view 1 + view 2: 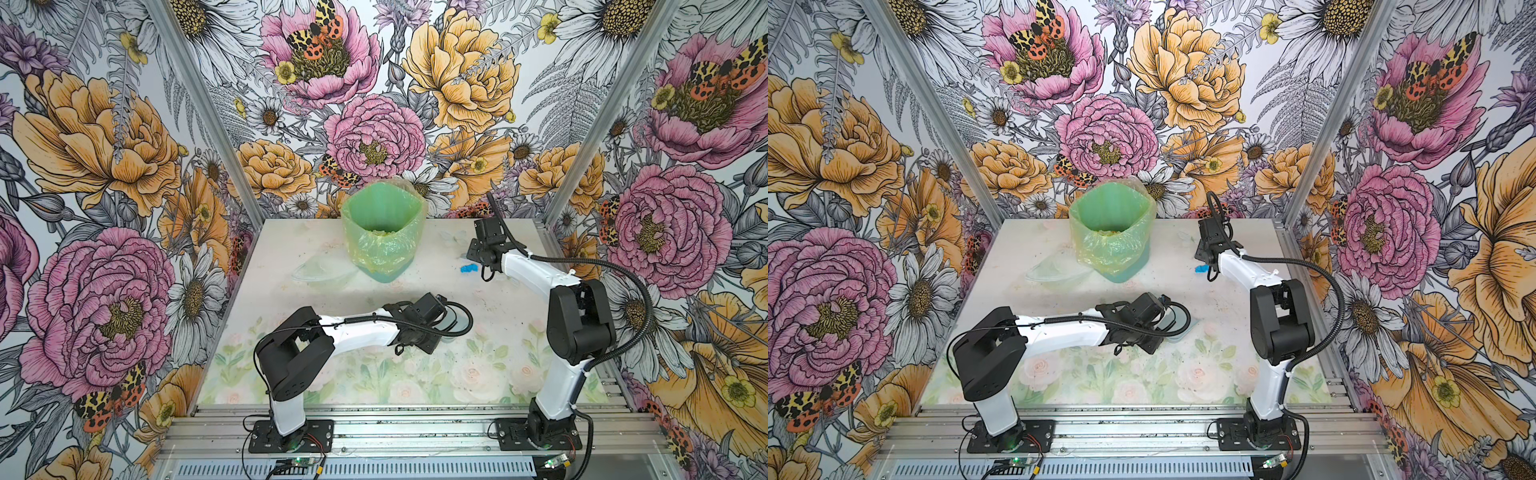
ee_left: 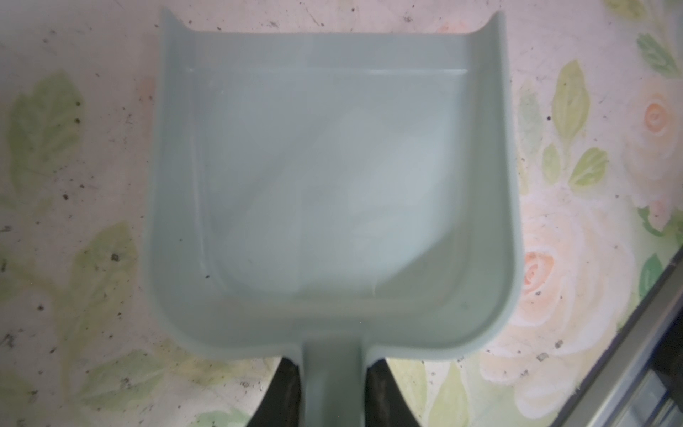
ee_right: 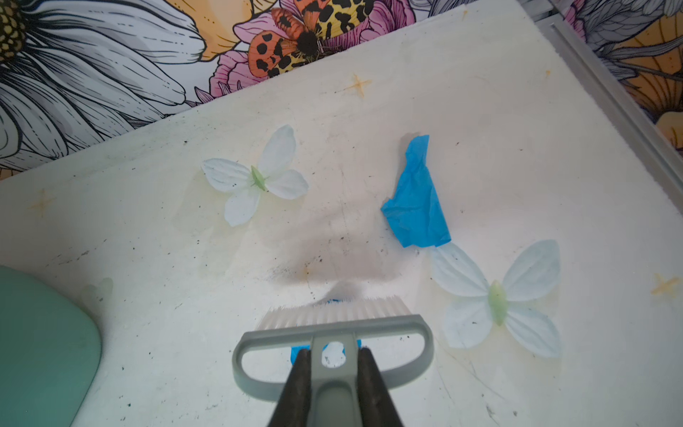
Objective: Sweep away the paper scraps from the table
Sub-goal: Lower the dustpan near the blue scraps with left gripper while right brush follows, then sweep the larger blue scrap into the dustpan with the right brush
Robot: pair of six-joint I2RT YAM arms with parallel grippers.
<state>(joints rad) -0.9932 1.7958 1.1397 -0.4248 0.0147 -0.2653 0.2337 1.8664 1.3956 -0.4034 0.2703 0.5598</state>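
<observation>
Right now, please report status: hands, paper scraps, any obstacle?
Left hand shut on dustpan, pan empty. Right hand shut on brush. Blue paper scrap on table, just ahead of brush. Nothing between them.

Paper scrap [image 1: 470,268] right of bin [image 1: 382,249]

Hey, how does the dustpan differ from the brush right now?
The dustpan is a broad, empty scoop; the brush is a narrow bar of white bristles. The left gripper holds the dustpan near the middle of the table; the right gripper holds the brush toward the far right, near a blue paper scrap. Both are grey-blue plastic, clamped by their handles.
</observation>
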